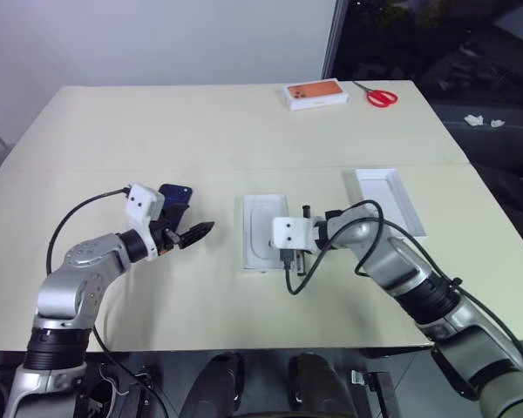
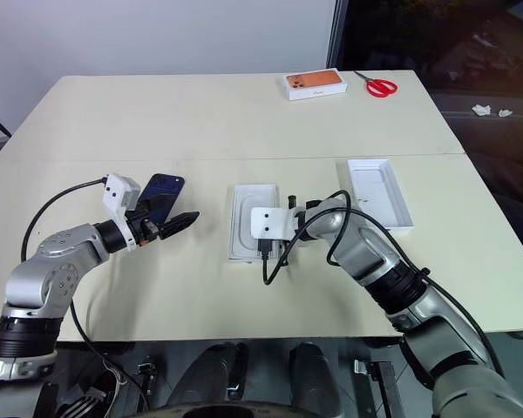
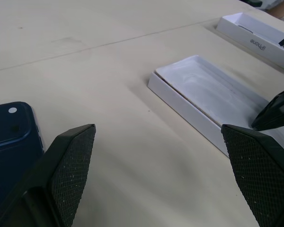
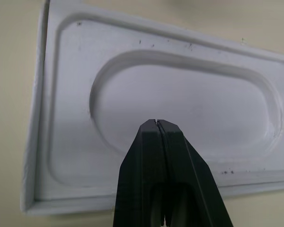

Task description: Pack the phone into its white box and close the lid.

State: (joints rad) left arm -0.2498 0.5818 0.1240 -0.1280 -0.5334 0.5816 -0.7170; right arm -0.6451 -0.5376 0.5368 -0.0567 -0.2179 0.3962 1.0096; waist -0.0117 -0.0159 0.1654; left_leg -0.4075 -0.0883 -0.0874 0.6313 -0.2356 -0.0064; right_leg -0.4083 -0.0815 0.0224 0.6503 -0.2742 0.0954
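Left fingers (image 3: 71,165) spread wide beside the phone (image 2: 159,196), which lies on the bench (image 1: 200,131). Right fingers (image 4: 157,142) are pressed together over the insert (image 4: 189,99) in the box (image 1: 263,233). The lid (image 1: 389,200) sits beside it, inside up.

Both arms are silver-grey metal with rounded joint housings and black bands at the joints. A boxy white camera housing sits on each wrist, with small dark screw dots on its face. Black cables loop loosely from each housing. The left gripper (image 1: 194,233) has wedge-shaped fingers (image 3: 73,163) with cross-hatched pads.
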